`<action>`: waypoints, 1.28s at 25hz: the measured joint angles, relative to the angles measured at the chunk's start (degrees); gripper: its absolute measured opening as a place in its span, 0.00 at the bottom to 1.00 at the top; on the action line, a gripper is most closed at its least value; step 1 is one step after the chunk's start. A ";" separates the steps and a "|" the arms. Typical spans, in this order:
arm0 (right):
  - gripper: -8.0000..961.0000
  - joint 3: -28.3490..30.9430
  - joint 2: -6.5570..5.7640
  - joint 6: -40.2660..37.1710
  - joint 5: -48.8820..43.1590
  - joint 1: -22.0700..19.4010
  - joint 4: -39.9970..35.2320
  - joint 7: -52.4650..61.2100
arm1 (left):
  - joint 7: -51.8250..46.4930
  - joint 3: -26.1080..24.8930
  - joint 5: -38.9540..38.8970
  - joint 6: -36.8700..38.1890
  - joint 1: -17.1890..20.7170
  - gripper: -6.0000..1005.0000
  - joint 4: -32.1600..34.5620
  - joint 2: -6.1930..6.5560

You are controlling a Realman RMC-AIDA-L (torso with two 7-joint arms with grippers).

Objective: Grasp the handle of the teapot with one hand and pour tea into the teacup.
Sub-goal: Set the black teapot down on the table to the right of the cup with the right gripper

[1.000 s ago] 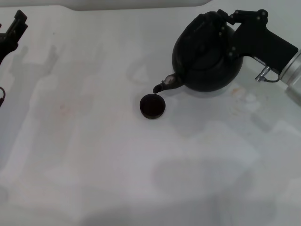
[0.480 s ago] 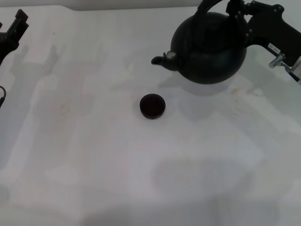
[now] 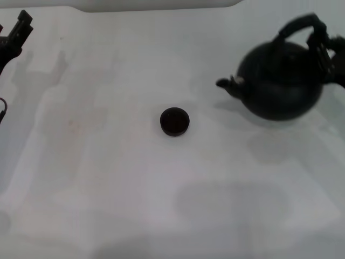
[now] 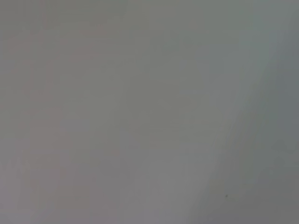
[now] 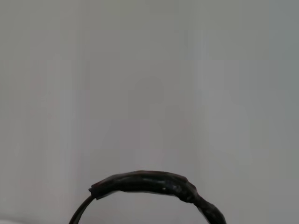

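Observation:
The teapot is upright at the right of the head view, its spout pointing left toward the teacup. My right gripper is at the right edge, shut on the handle that arches over the pot. The handle also shows in the right wrist view as a black arch. The teacup stands alone in the middle of the white table, well to the left of the spout. My left gripper is parked at the far left edge.
The white table top stretches around the cup with faint shadows on it. A pale raised edge runs along the back. The left wrist view shows only plain grey surface.
The teapot, tilted with its spout down over the cup a second ago, has swung upright. It has moved right, away from the cup, with my right gripper.

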 joint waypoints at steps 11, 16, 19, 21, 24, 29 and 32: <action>0.14 0.12 0.26 -0.41 0.06 -0.70 4.09 -0.44 | 0.15 0.04 0.00 0.00 -0.55 0.88 0.00 0.08; 0.14 0.12 0.26 2.01 0.41 -0.29 4.31 -1.64 | 0.05 0.02 0.00 0.00 -0.51 0.88 0.00 0.08; 0.14 0.12 0.19 2.43 0.69 -0.23 4.34 -1.96 | 0.15 -0.20 0.00 0.00 -0.28 0.88 0.00 0.08; 0.14 0.12 0.19 2.54 0.72 -0.23 4.38 -1.79 | 0.16 -0.20 0.00 0.00 -0.26 0.88 0.00 0.08; 0.14 0.12 0.21 2.61 0.74 -0.31 4.63 -1.35 | 0.16 -0.08 0.00 0.00 -0.26 0.88 0.00 0.08; 0.24 0.04 0.27 2.31 0.74 -0.56 4.98 0.93 | 0.22 -0.10 0.00 0.00 -0.26 0.88 0.00 0.16; 0.38 -0.05 0.15 2.32 0.58 -0.69 5.08 5.19 | 0.23 -0.29 0.00 0.00 -0.15 0.88 0.00 0.17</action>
